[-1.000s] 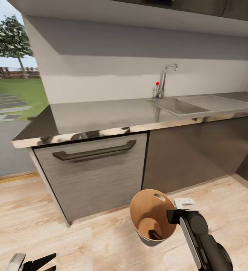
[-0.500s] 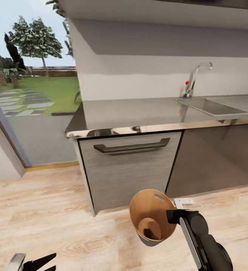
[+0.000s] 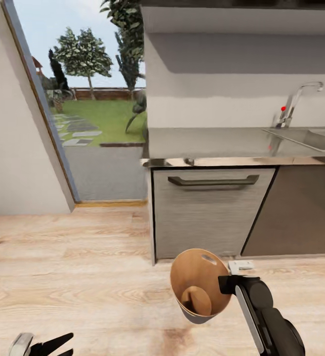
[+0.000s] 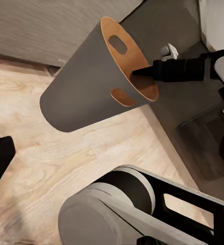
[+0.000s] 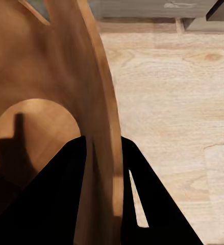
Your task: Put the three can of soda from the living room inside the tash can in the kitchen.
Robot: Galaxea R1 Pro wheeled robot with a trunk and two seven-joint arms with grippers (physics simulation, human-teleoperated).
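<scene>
The bin [image 3: 199, 284] is held off the floor at its right rim by the right gripper [image 3: 225, 284], one finger inside the wall, one outside. It is tilted, mouth toward the camera. The left gripper [image 3: 59, 342], low left, is spread and empty.

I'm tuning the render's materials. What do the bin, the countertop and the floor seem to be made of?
The tash can: matte grey outside, coppery wood-like lining with faint grain, possibly bent plywood. The countertop: polished metal, probably steel, judging by its mirror-like front edge. The floor: pale wood planks with visible grain and seams.
</scene>
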